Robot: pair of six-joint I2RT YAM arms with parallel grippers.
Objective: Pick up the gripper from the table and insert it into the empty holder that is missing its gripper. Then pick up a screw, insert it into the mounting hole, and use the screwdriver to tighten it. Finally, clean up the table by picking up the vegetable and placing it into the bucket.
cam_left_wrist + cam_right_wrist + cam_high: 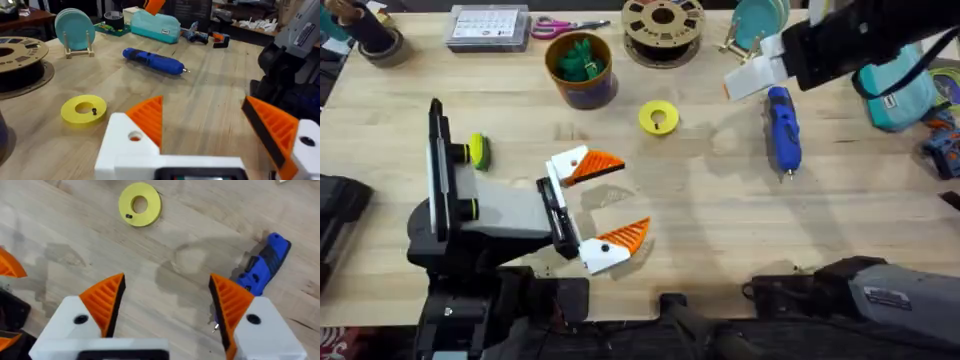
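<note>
Bare table (720, 220) between screwdriver (782, 128) and left gripper (605, 200) (jaws apart)

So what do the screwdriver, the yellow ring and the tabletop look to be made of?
The screwdriver: glossy blue plastic body by its sheen, with a thin bare-metal bit. The yellow ring: matte, probably plastic, carrying a small dark screw. The table: light wood, its joined strips and grain showing.

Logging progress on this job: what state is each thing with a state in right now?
Left hand: open, empty, both orange tips fitted.
Right hand: open, empty, above table.
Bright blue cylindrical electric screwdriver: lying flat, untouched.
Small round orange-rimmed pot: upright, green item inside.
Yellow plastic ring: flat, small black screw on it.
</note>
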